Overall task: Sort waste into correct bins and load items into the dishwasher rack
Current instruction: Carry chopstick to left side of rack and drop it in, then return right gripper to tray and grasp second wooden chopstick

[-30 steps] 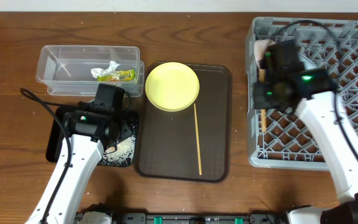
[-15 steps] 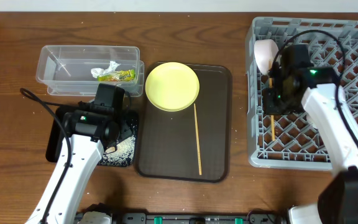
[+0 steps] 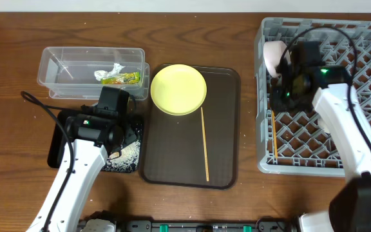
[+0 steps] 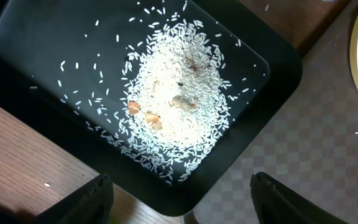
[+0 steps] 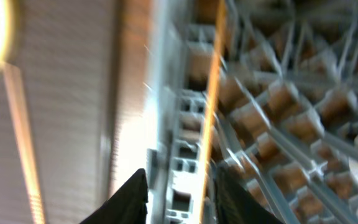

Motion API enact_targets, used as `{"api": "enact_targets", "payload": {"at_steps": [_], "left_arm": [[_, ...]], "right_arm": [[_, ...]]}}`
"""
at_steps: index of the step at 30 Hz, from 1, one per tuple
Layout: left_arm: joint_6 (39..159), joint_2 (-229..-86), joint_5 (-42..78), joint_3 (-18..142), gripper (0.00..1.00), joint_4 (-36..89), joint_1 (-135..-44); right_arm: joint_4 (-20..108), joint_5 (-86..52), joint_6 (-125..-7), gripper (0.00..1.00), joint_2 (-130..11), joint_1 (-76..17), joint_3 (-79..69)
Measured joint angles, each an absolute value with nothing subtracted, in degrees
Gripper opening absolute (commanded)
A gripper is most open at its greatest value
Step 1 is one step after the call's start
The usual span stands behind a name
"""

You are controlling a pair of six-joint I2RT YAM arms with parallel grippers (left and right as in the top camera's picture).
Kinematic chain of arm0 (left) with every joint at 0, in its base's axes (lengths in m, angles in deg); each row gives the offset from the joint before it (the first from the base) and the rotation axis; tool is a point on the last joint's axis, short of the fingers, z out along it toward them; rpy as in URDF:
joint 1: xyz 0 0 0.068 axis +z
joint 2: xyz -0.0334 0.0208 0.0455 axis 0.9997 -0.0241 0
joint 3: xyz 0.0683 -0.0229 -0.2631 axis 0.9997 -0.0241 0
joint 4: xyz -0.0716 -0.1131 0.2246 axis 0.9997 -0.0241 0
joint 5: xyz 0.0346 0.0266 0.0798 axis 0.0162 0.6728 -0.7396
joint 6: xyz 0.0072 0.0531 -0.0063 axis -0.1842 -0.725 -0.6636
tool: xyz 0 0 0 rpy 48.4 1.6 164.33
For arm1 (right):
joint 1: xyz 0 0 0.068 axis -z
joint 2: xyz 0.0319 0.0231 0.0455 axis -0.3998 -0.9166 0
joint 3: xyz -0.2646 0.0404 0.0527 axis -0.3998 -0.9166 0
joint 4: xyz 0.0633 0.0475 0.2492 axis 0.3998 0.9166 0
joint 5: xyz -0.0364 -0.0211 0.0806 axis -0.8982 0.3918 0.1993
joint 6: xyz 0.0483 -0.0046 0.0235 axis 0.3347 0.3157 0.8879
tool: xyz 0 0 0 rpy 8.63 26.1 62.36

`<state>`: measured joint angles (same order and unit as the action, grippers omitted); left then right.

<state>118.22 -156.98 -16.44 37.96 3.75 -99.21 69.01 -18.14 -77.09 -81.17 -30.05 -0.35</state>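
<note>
The right gripper [image 5: 182, 179] hangs over the left part of the dishwasher rack [image 3: 301, 166] at the right of the overhead frame. Its fingers are spread wider than the chopstick [image 3: 273, 135] that runs up between them, and they do not seem to press it. The wrist view is badly smeared, so contact is hard to judge. That chopstick lies on the grid along the rack's left wall, its long axis running top to bottom, its upper end hidden under the arm. A white cup [image 3: 274, 53] in the rack's upper left corner is partly covered too. At lower left, the left gripper [image 4: 179, 186] is spread apart above the rice scraps [image 4: 176, 106] in the black tray [image 4: 36, 68].
</note>
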Motion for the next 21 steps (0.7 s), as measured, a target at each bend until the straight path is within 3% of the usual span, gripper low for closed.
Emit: {"api": "enact_targets", "payload": {"at_steps": [9,21], "left_arm": [[118.2,-157.0,-16.4,38.0,0.74,3.8,-99.2],[118.2,-157.0,-16.4,38.0,0.73,3.7,-99.2]], "right_arm": [[65.5,-7.9,-78.3,0.46,-77.8,-39.4,1.7],[66.2,-10.8,-72.1,0.45,-93.0,-58.0,0.6]]}}
